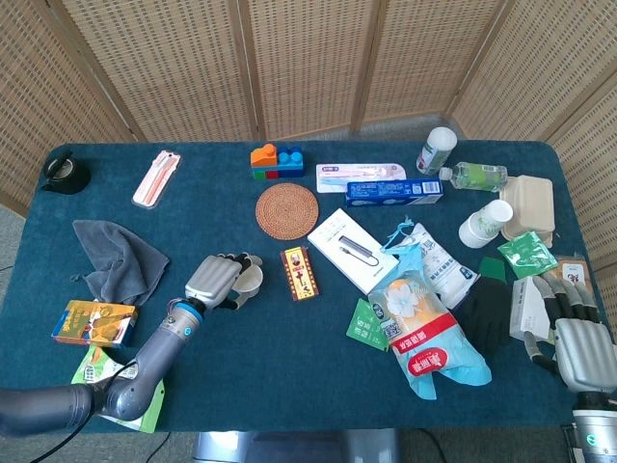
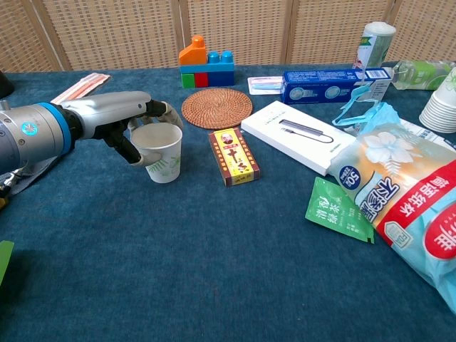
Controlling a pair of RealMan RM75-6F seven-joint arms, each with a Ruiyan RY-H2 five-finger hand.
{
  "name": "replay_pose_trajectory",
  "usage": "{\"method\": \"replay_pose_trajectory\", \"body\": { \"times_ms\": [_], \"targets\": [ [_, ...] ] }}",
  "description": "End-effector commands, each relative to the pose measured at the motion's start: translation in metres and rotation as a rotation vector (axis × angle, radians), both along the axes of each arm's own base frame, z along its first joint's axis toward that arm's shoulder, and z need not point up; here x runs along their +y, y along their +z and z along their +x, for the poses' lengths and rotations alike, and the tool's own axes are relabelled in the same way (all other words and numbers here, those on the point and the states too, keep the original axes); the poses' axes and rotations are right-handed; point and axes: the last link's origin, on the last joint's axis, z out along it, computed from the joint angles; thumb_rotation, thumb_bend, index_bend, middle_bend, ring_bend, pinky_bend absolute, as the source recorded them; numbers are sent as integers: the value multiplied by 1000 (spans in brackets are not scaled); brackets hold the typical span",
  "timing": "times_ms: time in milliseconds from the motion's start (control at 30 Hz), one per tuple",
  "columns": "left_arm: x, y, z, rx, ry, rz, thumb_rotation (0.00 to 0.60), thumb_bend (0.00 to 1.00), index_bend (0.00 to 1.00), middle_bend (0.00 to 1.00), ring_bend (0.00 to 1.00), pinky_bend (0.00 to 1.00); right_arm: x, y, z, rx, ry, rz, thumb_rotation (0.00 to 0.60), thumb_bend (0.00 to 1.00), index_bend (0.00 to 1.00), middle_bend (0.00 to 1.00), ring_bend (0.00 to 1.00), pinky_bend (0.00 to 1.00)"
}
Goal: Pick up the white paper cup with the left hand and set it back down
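The white paper cup [image 2: 163, 154] with green leaf print stands upright on the blue tablecloth, left of centre. My left hand [image 2: 132, 120] reaches it from the left; its fingers curl around the far side of the rim and the thumb presses the near wall. In the head view the left hand [image 1: 218, 279] covers part of the cup [image 1: 253, 281]. The cup's base rests on the cloth. My right hand [image 1: 576, 330] lies at the table's right front edge, fingers apart, holding nothing; the chest view does not show it.
A red-and-yellow box [image 2: 234, 155] lies just right of the cup, a woven coaster [image 2: 216, 107] behind it. A grey cloth [image 1: 116, 256] lies to the left. A white box [image 2: 298, 135], snack bags [image 2: 399, 192] and stacked cups [image 1: 484, 224] fill the right side.
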Motion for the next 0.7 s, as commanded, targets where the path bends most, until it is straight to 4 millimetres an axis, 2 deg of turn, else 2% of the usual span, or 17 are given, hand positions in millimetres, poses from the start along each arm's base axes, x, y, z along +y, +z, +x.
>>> {"method": "replay_pose_trajectory", "body": {
  "times_ms": [33,200,433,700],
  "targets": [
    [1,3,0,12,-11,1,600,446,240,295,356,423,0,0,0,1,-2,1,600,448,0,0,0,0],
    [5,25,2,93,-83,32,600,445,236,297,356,425,-1,0,1,-1,4,1,600,447,0,0,0,0],
    [5,54,1,299,-197,67,600,447,238,298,350,420,-2,-2,-1,-7,2,7,600,448,0,0,0,0],
    [2,55,-8,506,-264,11,600,449,241,289,343,389,-3,-2,-2,-10,4,9,600,447,0,0,0,0]
  ]
}}
